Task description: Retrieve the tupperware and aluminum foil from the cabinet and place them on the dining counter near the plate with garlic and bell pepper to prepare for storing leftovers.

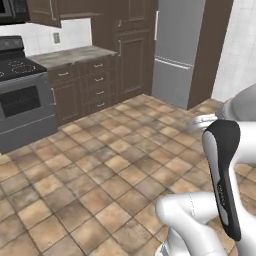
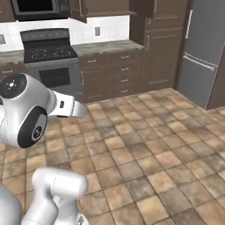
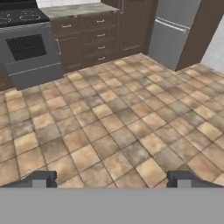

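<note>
The pincer hangs over the open floor with its two dark fingertips spread wide apart at the bottom of the hand view, and nothing sits between them. Below it there is only tile: square stone-look slabs in mottled tan, brown and grey, laid on the diagonal with dark grout lines.

Along the far edge of the floor stands a run of dark brown wooden base cabinets with small metal pulls, four drawers stacked in the middle column. Every door and drawer I can see is closed except the upper cabinet's doors, but what is inside cannot be told, and I cannot pick out the tupperware or the aluminum foil anywhere from here. A speckled grey stone countertop tops those cabinets. Upper cabinets in the same dark wood hang above it.

Left of the drawers is a steel-fronted stove with a black glass cooktop and a dark oven window. To the right, framed by tall dark panels, stands a smooth grey refrigerator with two doors. All of these are well apart from the pincer.
</note>
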